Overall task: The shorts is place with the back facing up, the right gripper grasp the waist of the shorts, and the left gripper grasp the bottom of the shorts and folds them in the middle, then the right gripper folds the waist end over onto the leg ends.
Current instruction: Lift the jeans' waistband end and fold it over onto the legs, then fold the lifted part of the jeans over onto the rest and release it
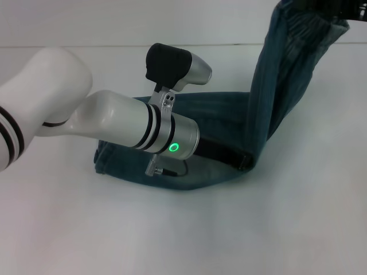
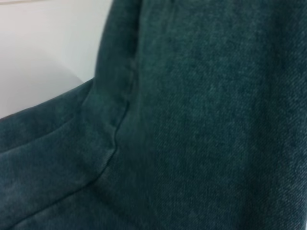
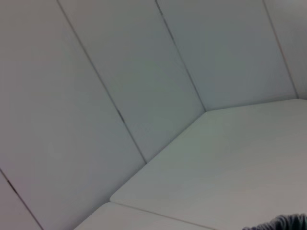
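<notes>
Denim of a dark teal-blue makes up the shorts, which lie partly on the white desk and partly hang in the air. The lower portion rests flat on the desk as a doubled layer, its rounded edge toward the robot's left and a dark band, the black fingers of the left pincer, showing along the near side. From the right end of this flat portion the cloth rises steeply as a long, narrow, vertically creased column to the upper right corner of the head view, where it meets a dark shape that is likely the right pincer; its fingers pinch the cloth.

The left arm, white with black rings and a green indicator light, reaches across the flat portion of the shorts. Its wrist camera housing stands above the cloth. The left pincer itself is beyond the arm's end, and its state cannot be told.

The left wrist view is filled with the denim at close range, showing a fine twill weave and a stitched seam running along a fold. The right wrist view shows wall panels, the desk, and a sliver of cloth at one edge.
</notes>
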### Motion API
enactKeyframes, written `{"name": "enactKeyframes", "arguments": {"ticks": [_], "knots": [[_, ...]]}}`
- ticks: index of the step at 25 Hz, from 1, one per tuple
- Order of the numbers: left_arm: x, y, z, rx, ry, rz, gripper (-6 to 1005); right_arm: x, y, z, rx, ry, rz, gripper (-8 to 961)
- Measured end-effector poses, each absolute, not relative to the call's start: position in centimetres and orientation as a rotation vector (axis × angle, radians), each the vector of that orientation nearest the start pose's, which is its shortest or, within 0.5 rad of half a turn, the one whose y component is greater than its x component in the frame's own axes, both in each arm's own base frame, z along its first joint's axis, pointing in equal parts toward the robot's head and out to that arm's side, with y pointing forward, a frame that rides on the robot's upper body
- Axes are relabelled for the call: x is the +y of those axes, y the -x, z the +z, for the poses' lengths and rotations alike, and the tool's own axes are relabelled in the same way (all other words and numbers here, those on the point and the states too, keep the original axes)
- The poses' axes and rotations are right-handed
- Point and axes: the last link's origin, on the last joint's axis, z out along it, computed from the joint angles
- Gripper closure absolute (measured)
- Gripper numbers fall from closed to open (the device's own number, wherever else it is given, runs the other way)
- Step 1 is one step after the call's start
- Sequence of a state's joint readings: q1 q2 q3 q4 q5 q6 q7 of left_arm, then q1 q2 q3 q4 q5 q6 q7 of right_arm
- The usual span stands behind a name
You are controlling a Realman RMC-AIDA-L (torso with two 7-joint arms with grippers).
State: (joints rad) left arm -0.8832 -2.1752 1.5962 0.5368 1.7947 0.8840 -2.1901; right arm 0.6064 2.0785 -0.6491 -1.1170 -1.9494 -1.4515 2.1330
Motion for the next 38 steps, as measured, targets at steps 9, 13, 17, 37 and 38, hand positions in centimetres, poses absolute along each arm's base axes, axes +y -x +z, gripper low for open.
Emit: {"name": "enactKeyframes", "arguments": {"ticks": [9,13,17,37,38], "knots": [[36.1,12.9,-15.3,-1.062,2.874,-0.246,963,40.1,-17.4,9.3,0.96,2.423,0.83,847],[36.8,13.6,-14.9,-1.114,2.795,-0.295,963,40.1,-17.1,8.9,0.956,2.437,0.824,844],[38.1,15.5,-13.8,-1.17,2.644,-0.361,933,40.1,-16.8,8.3,0.955,2.456,0.811,842],[42.8,25.0,0.1,-1.089,1.869,-0.629,350,41.3,-11.8,1.1,0.919,2.677,0.685,830],[42.8,25.2,0.4,-1.08,1.859,-0.628,350,41.3,-11.5,0.6,0.918,2.69,0.678,829]]}}
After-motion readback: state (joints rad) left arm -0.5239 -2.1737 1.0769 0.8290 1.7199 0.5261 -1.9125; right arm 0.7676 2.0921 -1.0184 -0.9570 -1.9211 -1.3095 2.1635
